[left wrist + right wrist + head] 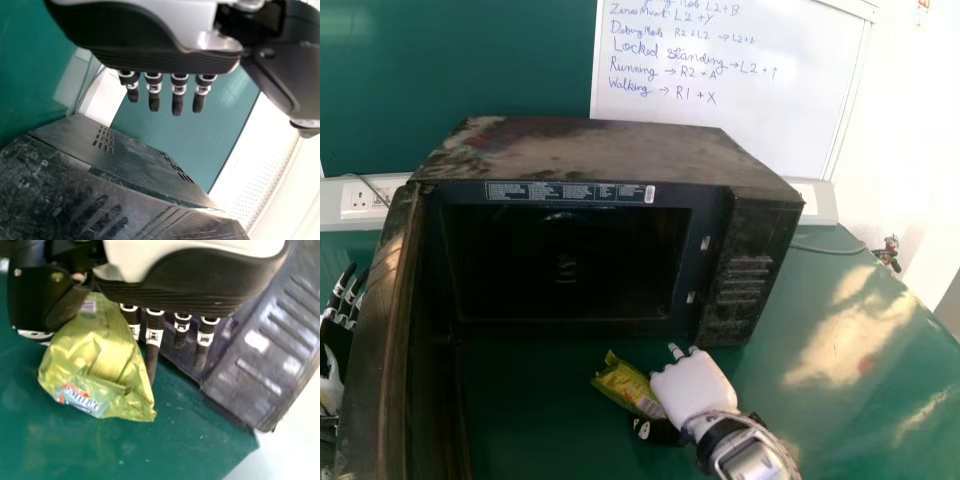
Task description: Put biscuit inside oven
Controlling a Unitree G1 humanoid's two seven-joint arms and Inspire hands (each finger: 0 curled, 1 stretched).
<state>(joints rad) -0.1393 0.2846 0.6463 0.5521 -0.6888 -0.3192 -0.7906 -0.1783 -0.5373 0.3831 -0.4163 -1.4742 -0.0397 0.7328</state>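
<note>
My right hand [695, 388] is just in front of the oven [565, 262], near its lower right front. It is open around the yellow-green biscuit packet [628, 385], which sticks out from the hand's left side. In the right wrist view the packet [97, 362] lies between the thumb and fingers of my right hand [200, 282]. The oven's door stands wide open at the left, and its cavity is dark inside. Beyond that door, at the left edge, is my left hand [332, 375]. In the left wrist view the left hand [145, 45] has straight fingers above the oven's dark casing [90, 185].
The open oven door [385, 330] stands between my left hand and the oven's front. The green table [800, 400] extends to the right of the oven. Behind are a whiteboard [730, 110], wall sockets [365, 198] and a cable.
</note>
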